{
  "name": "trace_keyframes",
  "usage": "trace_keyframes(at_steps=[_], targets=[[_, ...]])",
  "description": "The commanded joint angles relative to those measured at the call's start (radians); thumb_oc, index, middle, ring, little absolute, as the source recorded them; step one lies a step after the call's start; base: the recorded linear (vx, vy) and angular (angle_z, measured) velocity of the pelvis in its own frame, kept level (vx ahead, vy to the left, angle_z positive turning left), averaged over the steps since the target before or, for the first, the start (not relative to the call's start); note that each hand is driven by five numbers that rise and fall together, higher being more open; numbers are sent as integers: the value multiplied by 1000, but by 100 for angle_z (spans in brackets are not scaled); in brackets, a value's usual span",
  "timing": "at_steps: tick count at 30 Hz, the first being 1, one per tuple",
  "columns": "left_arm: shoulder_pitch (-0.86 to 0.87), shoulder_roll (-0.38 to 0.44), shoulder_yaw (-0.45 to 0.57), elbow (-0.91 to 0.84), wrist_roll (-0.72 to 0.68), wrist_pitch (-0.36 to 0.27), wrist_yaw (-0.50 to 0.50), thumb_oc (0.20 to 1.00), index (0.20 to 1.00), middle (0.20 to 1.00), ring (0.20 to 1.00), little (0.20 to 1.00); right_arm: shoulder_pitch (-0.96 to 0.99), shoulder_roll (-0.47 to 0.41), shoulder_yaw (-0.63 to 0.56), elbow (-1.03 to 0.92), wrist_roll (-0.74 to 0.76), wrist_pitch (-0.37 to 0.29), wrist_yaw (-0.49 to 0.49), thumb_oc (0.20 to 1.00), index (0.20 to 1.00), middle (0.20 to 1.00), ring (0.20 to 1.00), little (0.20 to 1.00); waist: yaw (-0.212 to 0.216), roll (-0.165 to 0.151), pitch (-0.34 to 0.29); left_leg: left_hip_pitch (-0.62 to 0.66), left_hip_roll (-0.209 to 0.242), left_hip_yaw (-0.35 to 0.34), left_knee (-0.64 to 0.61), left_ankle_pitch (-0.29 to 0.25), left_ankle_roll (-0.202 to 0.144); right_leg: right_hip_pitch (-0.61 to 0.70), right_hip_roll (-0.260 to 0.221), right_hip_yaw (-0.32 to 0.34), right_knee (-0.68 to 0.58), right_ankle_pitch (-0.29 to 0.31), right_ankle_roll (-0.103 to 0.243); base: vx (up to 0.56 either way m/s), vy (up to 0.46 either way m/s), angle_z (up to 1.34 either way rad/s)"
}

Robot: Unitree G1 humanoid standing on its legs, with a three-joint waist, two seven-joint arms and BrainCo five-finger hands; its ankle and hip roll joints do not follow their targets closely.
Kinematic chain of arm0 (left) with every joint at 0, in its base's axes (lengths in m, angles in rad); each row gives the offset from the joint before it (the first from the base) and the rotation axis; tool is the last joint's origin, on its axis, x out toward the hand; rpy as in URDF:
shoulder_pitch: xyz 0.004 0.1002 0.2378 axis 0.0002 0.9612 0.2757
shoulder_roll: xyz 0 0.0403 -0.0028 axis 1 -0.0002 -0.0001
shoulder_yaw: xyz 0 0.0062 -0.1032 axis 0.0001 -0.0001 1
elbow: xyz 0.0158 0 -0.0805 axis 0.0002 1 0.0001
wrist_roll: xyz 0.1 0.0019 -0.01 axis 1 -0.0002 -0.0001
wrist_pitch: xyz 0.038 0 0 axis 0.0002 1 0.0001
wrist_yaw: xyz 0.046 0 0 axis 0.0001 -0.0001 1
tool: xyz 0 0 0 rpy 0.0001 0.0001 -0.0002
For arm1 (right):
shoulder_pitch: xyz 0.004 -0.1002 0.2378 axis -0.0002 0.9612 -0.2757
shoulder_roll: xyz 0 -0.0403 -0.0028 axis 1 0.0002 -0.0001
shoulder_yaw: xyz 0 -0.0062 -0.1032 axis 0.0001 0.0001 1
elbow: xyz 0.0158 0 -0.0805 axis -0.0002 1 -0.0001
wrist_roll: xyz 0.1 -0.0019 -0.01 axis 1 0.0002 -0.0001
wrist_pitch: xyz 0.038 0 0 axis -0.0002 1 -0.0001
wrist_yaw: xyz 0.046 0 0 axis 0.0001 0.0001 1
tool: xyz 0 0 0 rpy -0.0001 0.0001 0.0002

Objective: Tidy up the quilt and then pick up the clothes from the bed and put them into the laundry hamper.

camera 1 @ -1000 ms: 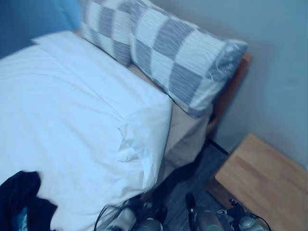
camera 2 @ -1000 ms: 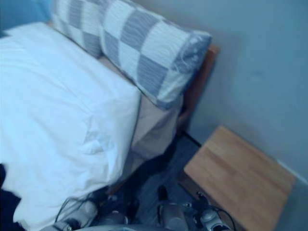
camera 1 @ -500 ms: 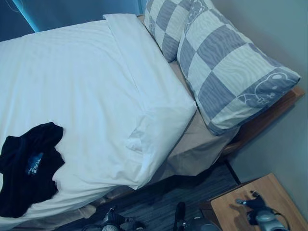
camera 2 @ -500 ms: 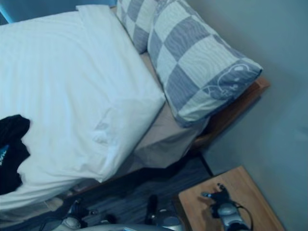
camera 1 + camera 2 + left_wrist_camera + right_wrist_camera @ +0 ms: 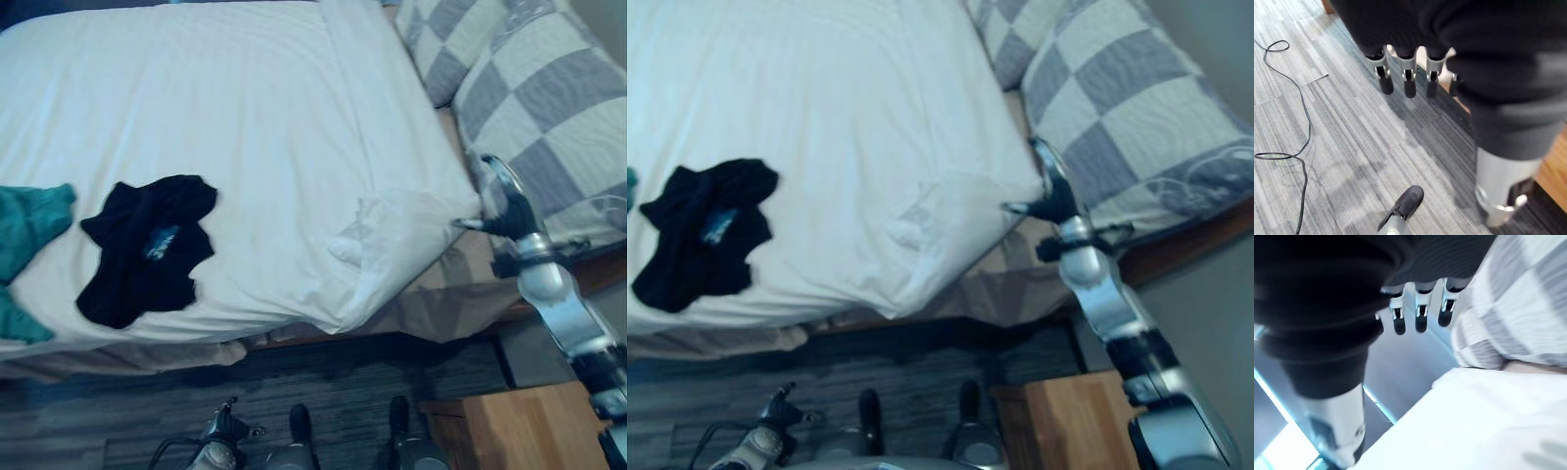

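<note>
A white quilt (image 5: 245,117) covers the bed, its near right corner (image 5: 392,235) folded and bunched. On it lie a black garment (image 5: 147,250) and, at the left edge, a teal garment (image 5: 24,230). My right hand (image 5: 502,196) is raised beside the quilt's bunched corner, just in front of the pillows, open with straight fingers (image 5: 1420,316) and nothing in them. My left hand (image 5: 220,446) hangs low over the floor, open, its fingers (image 5: 1408,73) straight and holding nothing.
Two grey-and-white checked pillows (image 5: 549,98) lie at the bed's head on the right. A wooden nightstand (image 5: 519,431) stands at the lower right, on the grey striped carpet (image 5: 1352,147). A beige sheet (image 5: 441,304) hangs below the quilt's corner.
The view has swung left along the bed, bringing the teal garment in. My right hand has risen from above the nightstand to the quilt's corner by the pillows.
</note>
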Motion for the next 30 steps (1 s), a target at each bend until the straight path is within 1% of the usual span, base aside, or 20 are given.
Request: trace_keyframes(at_steps=[1, 3, 4, 5, 6, 7, 8, 9, 10, 11, 12, 14, 17, 19, 22, 25, 26, 27, 29, 30], targets=[[-130, 66, -38, 10, 11, -32, 32, 1000, 1000, 1000, 1000, 1000, -284, 36, 92, 79, -34, -15, -7, 1000, 1000, 1000, 1000, 1000, 47, -80, 93, -65, 34, -32, 120, -137, -24, -41, -51, -1, 90, -156, 7, -159, -54, 8], [-180, 81, -73, 6, -24, -41, 56, 1000, 1000, 1000, 1000, 1000, -464, 86, 198, 178, -45, 18, -6, 1000, 1000, 1000, 1000, 1000, 82, -70, 148, -138, 44, -61, 152, -119, -35, -100, -56, -20, 129, -155, -3, -199, -74, 16], [-182, 80, -71, 7, -24, -41, 57, 1000, 1000, 1000, 1000, 1000, -470, 88, 201, 183, -44, 16, -7, 1000, 1000, 1000, 1000, 1000, 78, -69, 147, -143, 44, -63, 155, -119, -35, -104, -56, -22, 131, -156, -3, -181, -79, 20], [-219, 88, -93, -1, -45, -49, 69, 1000, 1000, 1000, 1000, 1000, -548, 109, 267, 303, -90, 39, -14, 1000, 1000, 1000, 1000, 1000, 96, -59, 176, -193, 46, -81, 171, -107, -43, -145, -58, -36, 162, -161, -7, -96, -45, 19], [-220, 87, -91, -1, -46, -49, 69, 1000, 1000, 1000, 1000, 1000, -553, 111, 270, 308, -90, 36, -16, 1000, 1000, 1000, 1000, 1000, 93, -58, 174, -198, 46, -83, 172, -107, -43, -150, -58, -38, 164, -162, -7, -142, -72, 28], [-234, 94, -97, 0, -59, -54, 84, 1000, 1000, 1000, 1000, 1000, -610, 125, 319, 438, -150, 69, -25, 1000, 1000, 1000, 1000, 1000, 103, -48, 194, -239, 48, -97, 186, -99, -47, -186, -65, -48, 191, -169, -9, -49, -28, 35], [-234, 94, -96, 0, -59, -54, 84, 1000, 1000, 1000, 1000, 1000, -614, 127, 321, 442, -150, 67, -27, 1000, 1000, 1000, 1000, 1000, 100, -48, 193, -243, 48, -98, 187, -99, -47, -189, -65, -48, 193, -169, -9, -101, -48, 48], [-241, 98, -93, 6, -73, -56, 96, 1000, 1000, 1000, 1000, 1000, -648, 140, 361, 636, -228, 110, -41, 1000, 1000, 1000, 1000, 1000, 107, -39, 215, -276, 52, -107, 210, -98, -52, -224, -68, -52, 225, -180, -9, -58, -20, 39], [-241, 98, -93, 7, -73, -56, 96, 1000, 1000, 1000, 1000, 1000, -650, 141, 362, 638, -228, 109, -42, 947, 947, 947, 947, 947, 106, -40, 212, -280, 51, -107, 209, -95, -52, -227, -68, -53, 223, -177, -9, -74, -23, 30], [-244, 97, -88, 10, -84, -54, 101, 1000, 1000, 1000, 1000, 1000, -658, 149, 370, 718, -240, 126, -42, 332, 332, 332, 332, 332, 109, -36, 219, -294, 51, -113, 217, -95, -52, -243, -68, -53, 237, -180, -9, -36, -8, 14], [-260, 96, -88, 14, -95, -50, 100, 1000, 1000, 1000, 1000, 1000, -656, 151, 372, 777, -250, 137, -45, 200, 200, 200, 200, 200, 108, -33, 229, -303, 52, -115, 229, -98, -53, -256, -68, -51, 253, -185, -10, -36, -7, 13], [-273, 93, -86, 26, -102, -45, 99, 1000, 1000, 1000, 1000, 1000, -642, 133, 352, 850, -237, 152, -50, 200, 200, 200, 200, 200, 103, -26, 237, -320, 52, -118, 239, -96, -52, -277, -67, -48, 269, -185, -10, -40, 16, 11], [-236, 82, -71, 32, -88, -46, 98, 1000, 1000, 1000, 1000, 1000, -576, 78, 284, 811, -199, 147, -82, 200, 200, 200, 200, 200, 89, -24, 245, -299, 57, -112, 237, -101, -53, -270, -64, -41, 271, -190, -7, -6, 19, 5], [-219, 70, -47, 27, -89, -40, 97, 1000, 1000, 1000, 1000, 1000, -491, 28, 228, 692, -189, 139, -96, 200, 200, 200, 200, 200, 73, -28, 242, -277, 58, -102, 223, -101, -52, -253, -60, -34, 255, -188, -7, 12, 17, -1], [-204, 58, 0, 27, -86, -20, 93, 1000, 1000, 1000, 1000, 1000, -251, -70, 69, 406, -188, 119, -107, 200, 200, 200, 200, 200, 38, -36, 217, -227, 65, -83, 183, -101, -50, -215, -54, -33, 212, -182, -7, 50, 19, -9], [-183, 43, 24, 28, -51, -5, 81, 1000, 1000, 1000, 1000, 1000, 54, -101, -126, 180, -158, 73, -91, 200, 200, 200, 200, 200, 3, -46, 174, -171, 66, -69, 154, -110, -47, -167, -49, -32, 175, -175, -7, 97, 4, -12], [-178, 40, 33, 27, -42, 2, 73, 1000, 1000, 1000, 1000, 1000, 142, -97, -178, 129, -144, 62, -82, 539, 539, 539, 539, 539, -10, -52, 159, -150, 64, -63, 143, -114, -45, -148, -46, -30, 162, -172, -5, 153, 3, 4], [-172, 32, 49, 25, -36, 8, 63, 1000, 1000, 1000, 1000, 1000, 289, -54, -270, 73, -98, 40, -79, 1000, 1000, 1000, 1000, 1000, -35, -59, 131, -112, 64, -52, 128, -125, -42, -116, -43, -27, 143, -169, 0, 121, 6, 3], [-172, 33, 46, 24, -36, 8, 63, 1000, 1000, 1000, 1000, 1000, 294, -53, -275, 69, -98, 41, -78, 1000, 1000, 1000, 1000, 1000, -33, -61, 127, -115, 62, -52, 125, -120, -41, -119, -44, -27, 139, -165, 0, 70, 15, -10], [-174, 34, 59, 22, -38, 13, 52, 1000, 1000, 1000, 1000, 1000, 394, 6, -344, 75, -16, 32, -78, 1000, 1000, 1000, 1000, 1000, -56, -67, 99, -79, 62, -34, 105, -124, -37, -97, -40, -18, 125, -160, 5, 71, 26, -38]])
